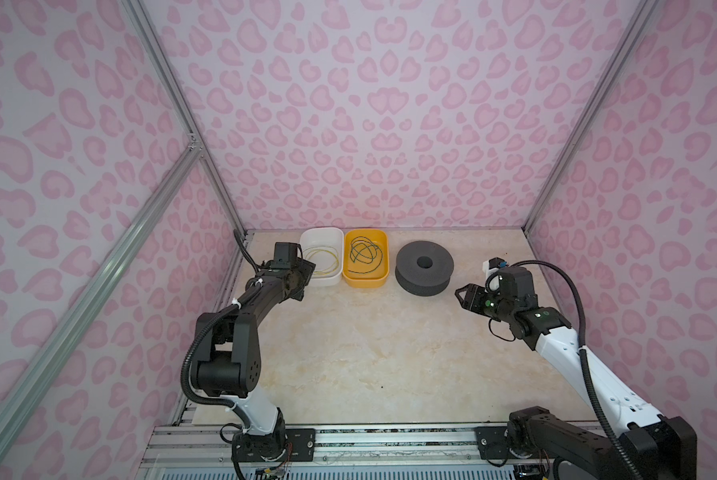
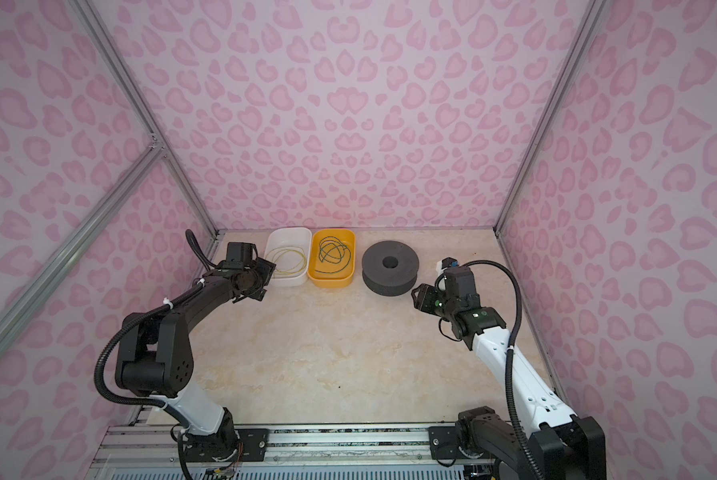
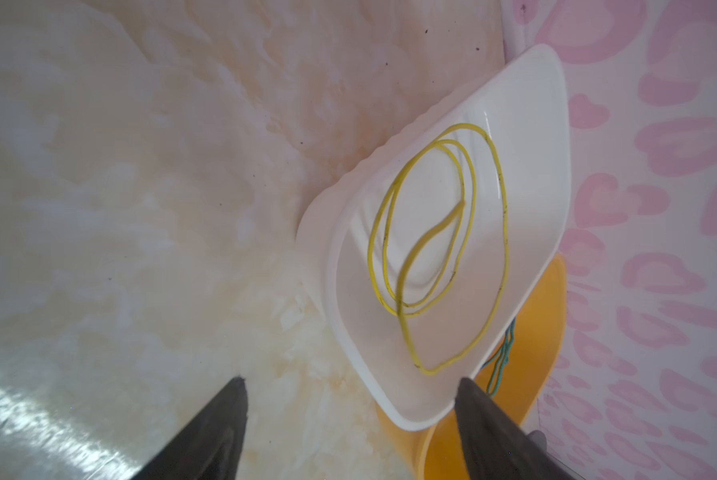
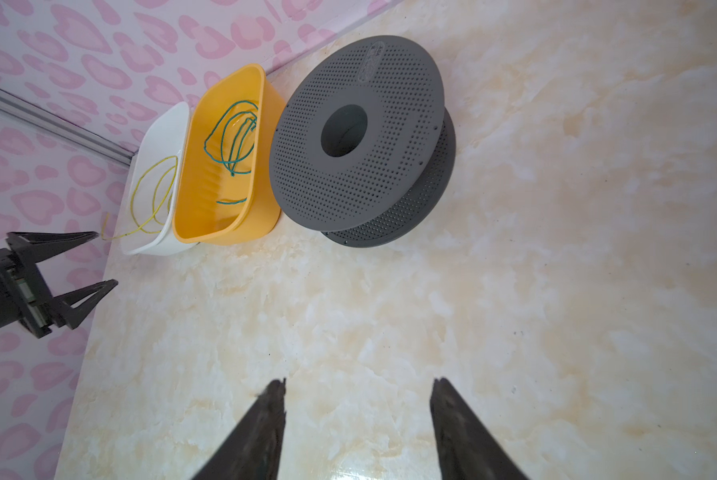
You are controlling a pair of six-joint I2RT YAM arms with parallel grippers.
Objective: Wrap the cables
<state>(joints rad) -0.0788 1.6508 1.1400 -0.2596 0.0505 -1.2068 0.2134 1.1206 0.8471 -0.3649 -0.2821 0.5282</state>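
Room: pink heart-spotted walls on three sides, with a pale marbled table [image 1: 369, 353] below.
White plastic tub [image 3: 531, 124]: stands at the back of the table and holds the thin bright yellow cable [image 3: 419, 245] in loose loops. One end pokes over the rim.
Orange-yellow plastic tub [image 4: 224, 232]: touches the white one and holds the thin dark green cable [image 4: 237, 145]. Giving each cable its own tub probably keeps the two from tangling.
Grey perforated spool [image 4: 390, 124]: lies flat just beside the tubs and carries no cable. It is likely the former to wind on.
Left gripper [image 4: 106, 258]: hovers beside the white tub, jaws released wide and nothing between them. The stray yellow end reaches one tip, but I cannot tell whether they touch.
Right gripper [image 4: 360, 379]: jaws apart and empty, aimed toward the spool from well apart, seemingly waiting.
Progress: by my reading, wrapping is not yet begun.
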